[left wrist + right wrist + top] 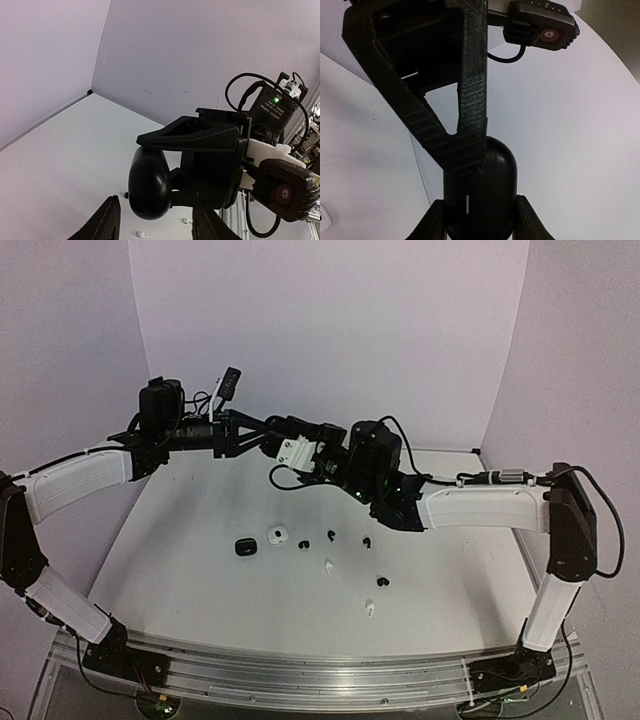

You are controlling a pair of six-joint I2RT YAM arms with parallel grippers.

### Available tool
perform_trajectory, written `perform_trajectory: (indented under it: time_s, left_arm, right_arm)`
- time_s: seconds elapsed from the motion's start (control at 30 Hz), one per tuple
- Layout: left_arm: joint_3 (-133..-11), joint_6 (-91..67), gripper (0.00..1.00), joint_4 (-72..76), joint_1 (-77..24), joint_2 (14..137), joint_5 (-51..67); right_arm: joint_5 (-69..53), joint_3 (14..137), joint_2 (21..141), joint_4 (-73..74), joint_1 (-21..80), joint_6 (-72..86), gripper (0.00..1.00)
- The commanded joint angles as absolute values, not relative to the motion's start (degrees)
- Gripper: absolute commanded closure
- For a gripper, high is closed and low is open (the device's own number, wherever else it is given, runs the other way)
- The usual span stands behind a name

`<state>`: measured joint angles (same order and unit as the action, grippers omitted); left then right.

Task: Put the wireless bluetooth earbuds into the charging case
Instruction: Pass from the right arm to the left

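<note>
Right claw (479, 222): I clamp the black charging case (485, 185), aloft.
Left claw (157, 227): mine flanks that case; whether it grips, I cannot tell.
Earbuds (328, 565): loose on the table (190, 550).

The charging case (480, 200) is glossy black plastic, the fingers (465, 100) ribbed and matt.

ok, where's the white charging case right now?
Top view, on the table left of centre: the white case sits between a black case on its left and a black earbud on its right.
</note>
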<state>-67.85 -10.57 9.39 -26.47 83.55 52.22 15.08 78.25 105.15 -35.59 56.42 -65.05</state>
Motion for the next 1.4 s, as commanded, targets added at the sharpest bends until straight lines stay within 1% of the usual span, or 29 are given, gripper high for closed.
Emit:
perform_trajectory:
  time_s: [0.0, 0.17, 0.27, 0.37, 0.4, 0.43, 0.53, 0.57, 0.6, 0.63, 0.7, 0.73, 0.77, 0.87, 0.97, 1.03, 1.2, 1.23, 1.27, 1.37]
  left_arm:
    - [-70.8, -11.4, 0.58, 11.9, -26.6, 83.3, 51.8]
    - [-70.6, -12.1, 0.62, 12.3, -26.7, 83.6, 52.0]
    - [-70.9, -12.2, 0.72, 12.4, -26.7, 83.9, 52.1]
    - [-70.8, -12.1, 0.89, 12.4, -26.7, 83.8, 52.5]
    - [-70.7, -12.0, 0.96, 12.4, -26.7, 83.7, 52.7]
    - [-70.7, -11.9, 0.99, 12.3, -26.7, 83.6, 52.9]
    - [-70.4, -11.0, 1.00, 11.9, -26.8, 83.3, 53.5]
    - [-70.2, -10.3, 1.00, 11.9, -26.7, 83.1, 53.6]
    - [-69.9, -9.4, 1.00, 11.9, -26.7, 82.9, 53.9]
    - [-69.8, -8.2, 1.00, 12.0, -26.7, 82.5, 54.3]
    - [-69.4, -5.6, 1.00, 11.9, -26.7, 81.9, 54.7]
    - [-69.2, -4.2, 1.00, 11.5, -26.6, 81.7, 54.7]
    - [-69.2, -2.6, 1.00, 11.1, -26.6, 81.5, 54.7]
    - [-68.9, 5.9, 1.00, 9.0, -26.6, 80.8, 55.6]
    - [-68.2, 16.0, 1.00, 6.6, -26.5, 79.8, 59.4]
    - [-68.9, 20.8, 1.00, 3.5, -26.6, 79.8, 61.8]
    - [-72.4, 28.9, 1.00, -5.4, -26.6, 82.0, 66.2]
    - [-72.7, 29.4, 1.00, -6.0, -26.6, 82.3, 66.6]
    - [-72.9, 29.2, 1.00, -6.0, -26.6, 82.4, 66.9]
    - [-73.5, 27.1, 1.00, -5.2, -26.7, 83.0, 67.3]
  right_arm:
    - [15.7, 81.2, 105.9, -39.2, 57.2, -67.2, 0.85]
    - [15.3, 81.7, 106.5, -39.2, 57.8, -68.7, 0.87]
    - [15.3, 82.5, 107.0, -39.3, 58.0, -68.9, 0.87]
    - [15.6, 83.2, 107.3, -39.5, 58.1, -68.8, 0.87]
    - [15.6, 83.3, 107.2, -39.5, 58.1, -68.6, 0.87]
    - [15.6, 83.4, 107.3, -39.5, 58.1, -68.5, 0.87]
    - [15.8, 83.4, 107.3, -39.5, 58.0, -67.5, 0.86]
    - [15.8, 83.3, 107.4, -39.4, 58.1, -67.1, 0.82]
    - [15.7, 83.1, 107.3, -39.4, 58.1, -66.3, 0.72]
    - [15.5, 83.0, 107.1, -39.2, 58.1, -64.3, 0.59]
    - [14.8, 84.1, 106.3, -35.1, 58.0, -58.3, 0.20]
    - [14.0, 85.2, 105.8, -30.9, 57.8, -54.8, 0.06]
    - [12.6, 86.4, 105.1, -27.0, 57.4, -51.5, 0.02]
    - [3.6, 88.3, 101.6, -14.6, 55.2, -41.4, 0.02]
    - [-13.4, 92.5, 99.5, -0.1, 51.1, -30.8, 0.02]
    - [-22.5, 94.4, 99.2, 6.6, 49.1, -24.8, 0.02]
    - [-27.8, 93.6, 97.3, 9.9, 48.6, -18.4, 0.02]
    - [-27.8, 93.8, 97.4, 10.3, 48.6, -17.5, 0.03]
    - [-27.8, 94.0, 97.7, 10.7, 48.6, -16.9, 0.07]
    - [-28.7, 94.8, 99.0, 11.5, 48.6, -16.2, 0.21]
